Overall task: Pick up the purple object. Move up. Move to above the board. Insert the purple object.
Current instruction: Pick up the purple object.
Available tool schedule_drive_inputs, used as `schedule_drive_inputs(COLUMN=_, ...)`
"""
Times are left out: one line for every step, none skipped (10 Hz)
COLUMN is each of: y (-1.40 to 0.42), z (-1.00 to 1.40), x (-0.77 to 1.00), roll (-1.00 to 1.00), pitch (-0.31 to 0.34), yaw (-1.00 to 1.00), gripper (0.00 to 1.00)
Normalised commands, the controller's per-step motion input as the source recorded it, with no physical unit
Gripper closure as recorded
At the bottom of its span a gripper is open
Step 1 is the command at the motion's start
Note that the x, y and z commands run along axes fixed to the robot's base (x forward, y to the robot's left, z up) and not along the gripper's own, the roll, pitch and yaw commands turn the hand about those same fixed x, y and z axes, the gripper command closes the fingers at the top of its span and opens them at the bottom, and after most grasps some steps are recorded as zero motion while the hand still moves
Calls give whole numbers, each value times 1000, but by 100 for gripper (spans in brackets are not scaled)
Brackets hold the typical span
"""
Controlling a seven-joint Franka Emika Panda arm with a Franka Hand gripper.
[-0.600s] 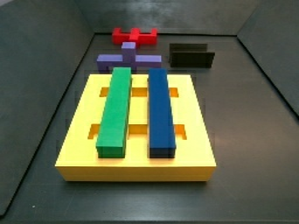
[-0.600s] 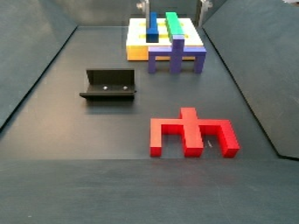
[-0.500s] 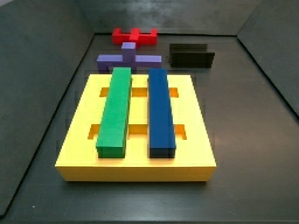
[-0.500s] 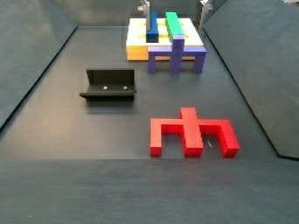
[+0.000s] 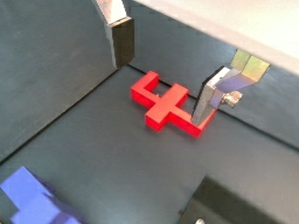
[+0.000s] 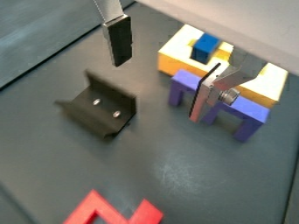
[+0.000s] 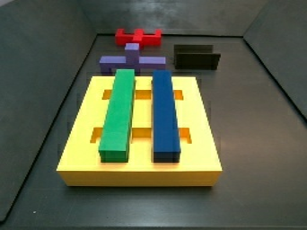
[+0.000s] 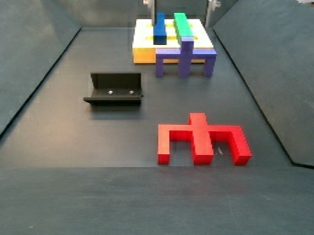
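Hovering clear of every piece, the hand [image 6: 163,72] shows in the wrist views: its two flat silver fingers [image 6: 118,41] stand well apart with nothing between them, so it is released and empty. Its fingertips also appear at the top edge of one side view.

The matte purple-indigo bridge-shaped block [image 8: 185,57] stands on the dark floor, touching or just beside the near edge of the large thick yellow slotted board [image 8: 145,48]; contact cannot be confirmed. In a side view the block [image 7: 132,62] lies at 12 o'clock of the board [image 7: 139,169], which carries a long green bar [image 7: 117,115] and a long blue bar [image 7: 164,115]. A small red notched block [image 8: 203,139] lies well apart from the board. The dark L-shaped fixture [image 8: 114,89] stands at about 3 o'clock of the purple block.

Handling judgement: the purple block looks rigid, light and matte, so slip risk is low. Grip across the narrow width of the crossbar, centred near the knob, keeping the legs pointing down for insertion.
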Motion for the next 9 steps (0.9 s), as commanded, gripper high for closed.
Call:
schedule_drive_inputs(y=-520, z=0, x=37, roll=44, pitch=0, yaw=-737, gripper=0)
schedule_drive_inputs(y=-511, z=0, x=31, roll=24, pitch=0, yaw=-751, gripper=0)
schedule_drive_inputs(y=-503, z=0, x=31, roll=14, pitch=0, yaw=-769, gripper=0)
schedule_drive_inputs(y=-517, z=0, x=26, roll=3, pitch=0, yaw=-754, gripper=0)
schedule_drive_inputs(y=-514, z=0, x=29, roll=7, pitch=0, yaw=-760, gripper=0)
schedule_drive_inputs(y=-466, z=0, x=23, roll=6, pitch=0, yaw=-806, gripper=0)
schedule_drive_inputs(y=-389, z=-31, x=14, roll=0, pitch=0, yaw=-866, gripper=0)
schedule_drive_inputs(y=-346, z=-74, x=6, roll=0, pitch=0, yaw=-891, gripper=0)
schedule_drive_inputs(y=-286, z=-166, x=0, roll=0, pitch=-36, yaw=-914, gripper=0)
